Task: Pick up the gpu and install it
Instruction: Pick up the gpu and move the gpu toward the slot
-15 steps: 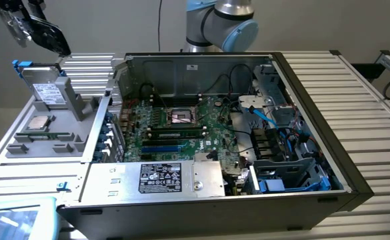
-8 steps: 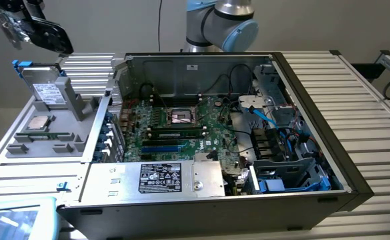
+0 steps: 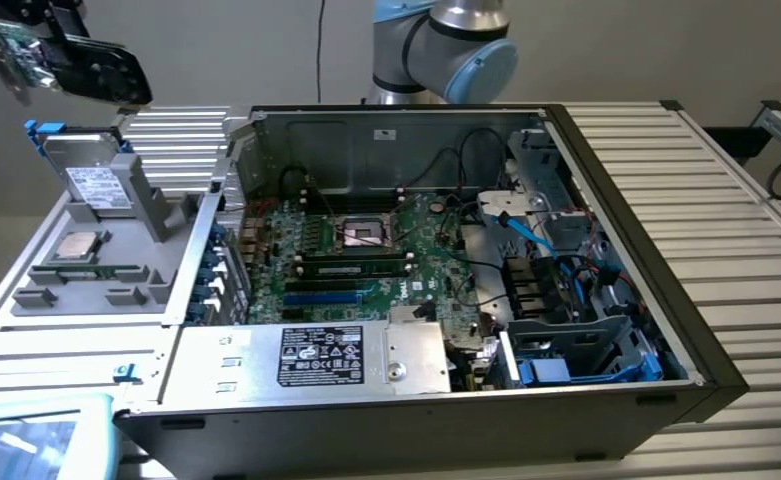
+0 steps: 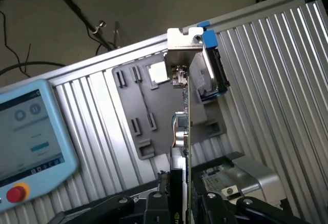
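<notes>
- Up at the exterior view's left, the gripper (image 3: pixel 65 36) holds the gpu (image 3: pixel 94 70) in the air, above the gray tray (image 3: pixel 90 290) and well apart from the open computer case (image 3: pixel 624 240) with its green motherboard (image 3: pixel 424 285).
- From this side the card shows its black cooler.
- Now the wrist view: the gpu (image 4: pixel 187 131) stands edge-on, and the two fingers (image 4: pixel 154 203) of the gripper (image 4: pixel 184 199) pinch it from both sides.
- Its metal bracket (image 4: pixel 182 49) is at the far end, over the tray (image 4: pixel 128 106).
- A teach pendant (image 4: pixel 31 131) lies beside the tray.

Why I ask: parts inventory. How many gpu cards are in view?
1. The gpu is clamped in the gripper, high over the gray tray; others could be hidden inside the case.
</notes>
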You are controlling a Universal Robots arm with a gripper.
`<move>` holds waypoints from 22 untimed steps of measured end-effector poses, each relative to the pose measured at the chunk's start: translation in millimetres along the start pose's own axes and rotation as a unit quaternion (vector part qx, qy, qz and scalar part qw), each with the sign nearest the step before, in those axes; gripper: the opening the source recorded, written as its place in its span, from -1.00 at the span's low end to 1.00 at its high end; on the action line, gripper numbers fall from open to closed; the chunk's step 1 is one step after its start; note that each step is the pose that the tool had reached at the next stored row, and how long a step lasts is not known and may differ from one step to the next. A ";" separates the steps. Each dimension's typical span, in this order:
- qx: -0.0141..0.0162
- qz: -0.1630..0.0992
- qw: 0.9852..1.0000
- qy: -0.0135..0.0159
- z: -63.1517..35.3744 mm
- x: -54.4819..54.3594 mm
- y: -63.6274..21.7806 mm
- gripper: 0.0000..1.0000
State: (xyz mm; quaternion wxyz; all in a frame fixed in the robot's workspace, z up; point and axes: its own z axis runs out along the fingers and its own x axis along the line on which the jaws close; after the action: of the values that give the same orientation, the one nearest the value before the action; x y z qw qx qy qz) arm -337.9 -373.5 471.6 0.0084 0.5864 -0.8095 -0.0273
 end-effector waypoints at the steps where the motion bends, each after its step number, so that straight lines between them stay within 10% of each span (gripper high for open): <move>1: 0.000 -0.009 1.000 0.000 0.0 0.0 -0.1 -0.44; 9: -0.001 -0.078 0.997 0.004 0.0 -0.1 -0.3 -0.44; 18: -0.003 -0.150 0.989 0.008 0.0 -0.2 -0.7 -0.44; 22: -0.003 -0.153 0.988 0.008 0.0 -0.3 -0.7 -0.44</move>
State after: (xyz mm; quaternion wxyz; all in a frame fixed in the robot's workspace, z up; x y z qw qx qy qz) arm -337.1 -373.5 471.6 0.0125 0.7033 -0.7103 -0.0257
